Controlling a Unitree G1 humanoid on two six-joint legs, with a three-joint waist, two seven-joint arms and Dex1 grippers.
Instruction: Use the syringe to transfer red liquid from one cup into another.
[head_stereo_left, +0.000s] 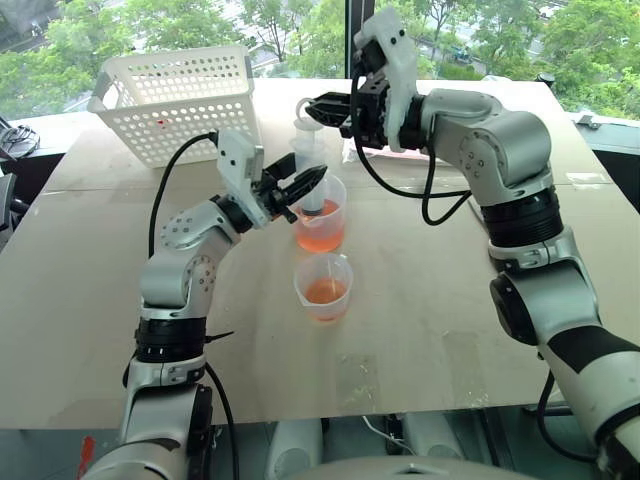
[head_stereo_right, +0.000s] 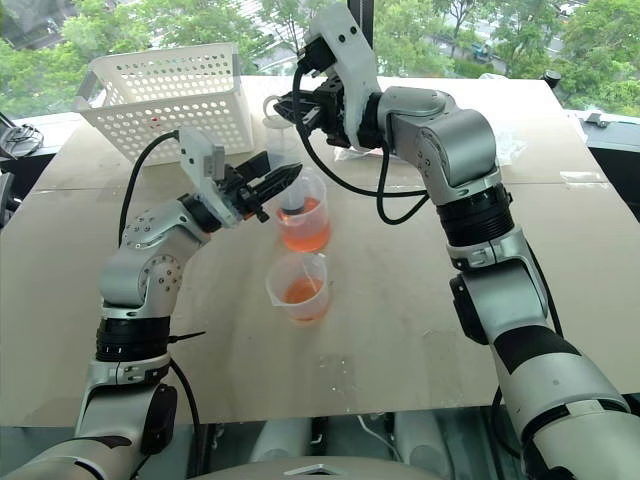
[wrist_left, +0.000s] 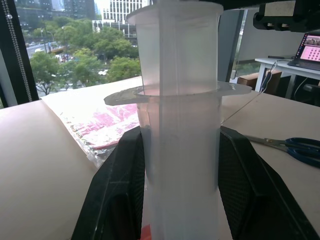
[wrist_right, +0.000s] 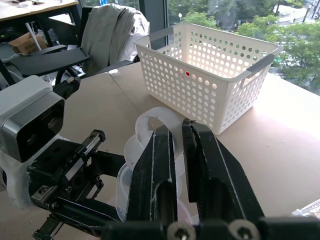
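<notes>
The clear syringe (head_stereo_left: 308, 158) stands upright with its tip down in the taller cup (head_stereo_left: 322, 228), which holds red liquid (head_stereo_left: 320, 234). My left gripper (head_stereo_left: 312, 181) is shut on the syringe barrel (wrist_left: 180, 130), one black finger (wrist_left: 120, 190) on each side. Above it, my right gripper (head_stereo_left: 318, 108) is shut on the ring-shaped plunger handle (wrist_right: 149, 122), its fingers (wrist_right: 162, 150) pinching the ring. The shorter cup (head_stereo_left: 324, 286) stands just in front of the taller one, with a little red liquid (head_stereo_left: 325, 293) in its bottom.
A white perforated basket (head_stereo_left: 180, 95) sits tilted at the table's back left. Blue-handled scissors (wrist_left: 300, 147) lie on the right side of the table, and a clear plastic bag with red print (wrist_left: 105, 125) lies on the far side. Windows lie beyond the far edge.
</notes>
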